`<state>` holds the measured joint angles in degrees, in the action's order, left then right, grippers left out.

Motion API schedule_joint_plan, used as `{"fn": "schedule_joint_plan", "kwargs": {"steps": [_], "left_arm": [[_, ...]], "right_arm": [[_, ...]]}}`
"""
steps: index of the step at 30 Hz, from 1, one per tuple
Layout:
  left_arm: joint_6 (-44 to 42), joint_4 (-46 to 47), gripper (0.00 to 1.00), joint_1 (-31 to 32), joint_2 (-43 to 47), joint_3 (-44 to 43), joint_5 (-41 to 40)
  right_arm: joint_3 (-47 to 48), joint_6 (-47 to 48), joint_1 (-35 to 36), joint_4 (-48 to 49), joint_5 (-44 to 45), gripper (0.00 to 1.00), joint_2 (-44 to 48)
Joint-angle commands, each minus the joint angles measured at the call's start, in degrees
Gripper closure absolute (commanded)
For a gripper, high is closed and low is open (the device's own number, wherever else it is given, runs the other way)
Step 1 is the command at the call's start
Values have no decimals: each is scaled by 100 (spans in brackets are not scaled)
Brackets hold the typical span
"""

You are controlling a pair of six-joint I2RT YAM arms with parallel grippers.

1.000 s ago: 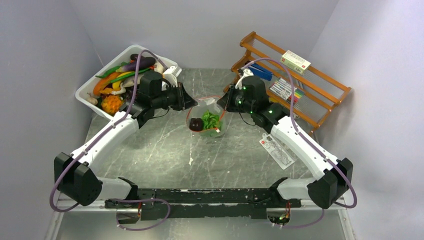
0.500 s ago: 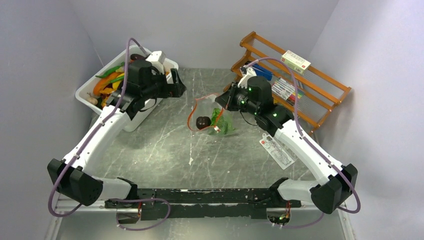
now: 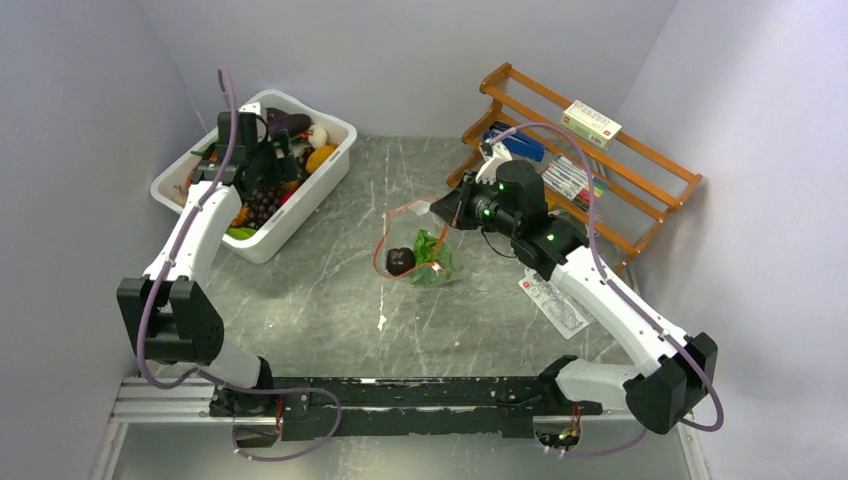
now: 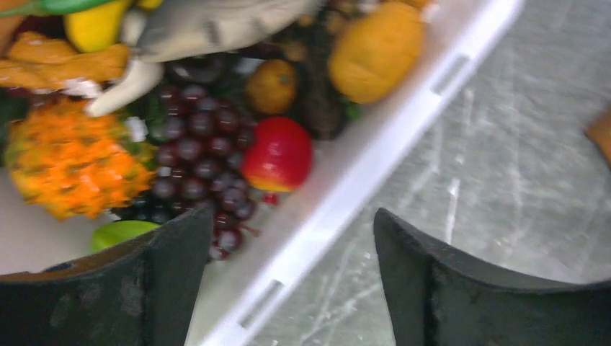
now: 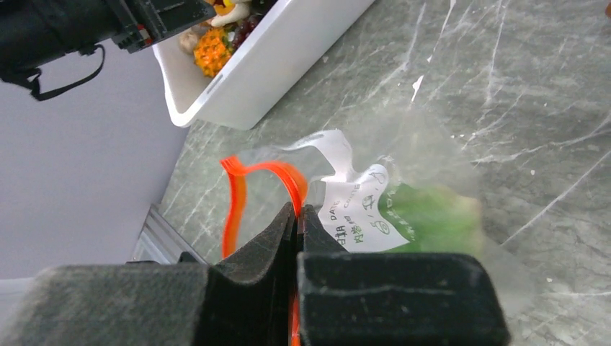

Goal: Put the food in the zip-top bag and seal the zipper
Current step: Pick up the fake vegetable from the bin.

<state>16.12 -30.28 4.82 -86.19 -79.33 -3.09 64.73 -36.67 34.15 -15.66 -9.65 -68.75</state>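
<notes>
The clear zip-top bag (image 3: 418,262) lies mid-table, its orange-red zipper (image 3: 383,232) standing as an open loop. Inside it are a green lettuce (image 3: 430,250) and a dark purple piece (image 3: 400,262). My right gripper (image 3: 447,208) is shut on the zipper (image 5: 234,194) at the mouth's right side and holds it up. In the right wrist view its jaws (image 5: 297,213) pinch the strip beside the bag's white label (image 5: 353,205). My left gripper (image 3: 262,172) hangs open and empty over the bin's food. In its wrist view the left gripper (image 4: 293,216) is above the purple grapes (image 4: 194,158) and a red fruit (image 4: 279,153).
The white bin (image 3: 300,215) of toy food stands at the back left, with its rim (image 4: 375,155) running under my left fingers. A wooden rack (image 3: 640,205) with boxes stands at the back right. A white leaflet (image 3: 553,300) lies flat under the right arm.
My left arm has swung left from beside the bag's mouth to over the bin, and its gripper has opened. The right gripper keeps its hold; the bag has shifted slightly.
</notes>
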Motion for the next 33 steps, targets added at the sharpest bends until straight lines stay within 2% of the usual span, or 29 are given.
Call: {"fn": "schedule_joint_plan", "kwargs": {"steps": [1, 4, 7, 12, 16, 22, 25, 29, 33], "left_arm": [[-211, 108, 27, -601, -294, -208, -420], [-239, 159, 38, -771, -701, -459, -222], [-309, -17, 36, -952, -1116, -774, -280], [-505, 285, 37, -1272, -1445, -827, 152], [-397, 13, 37, -1413, -1873, -1295, -46], [-48, 870, 47, -1810, -1696, -856, -221], [-192, 875, 52, -1956, -1828, -927, 147], [-798, 738, 49, -2107, -2181, -1264, 1074], [-933, 369, 50, -2108, -2565, -1598, 1118]], "right_arm": [[-6, 136, 2, 386, -55, 100, 238], [65, 199, -5, 291, -47, 100, 229], [130, 248, -3, 202, -24, 100, 245], [101, 220, -1, 221, 105, 100, 323], [60, 142, -2, 266, 78, 100, 303], [152, 106, -5, 240, 13, 100, 192], [192, 105, -4, 240, 27, 100, 172], [163, 140, -3, 283, 90, 100, 216], [179, 200, -1, 274, 94, 100, 183]]}}
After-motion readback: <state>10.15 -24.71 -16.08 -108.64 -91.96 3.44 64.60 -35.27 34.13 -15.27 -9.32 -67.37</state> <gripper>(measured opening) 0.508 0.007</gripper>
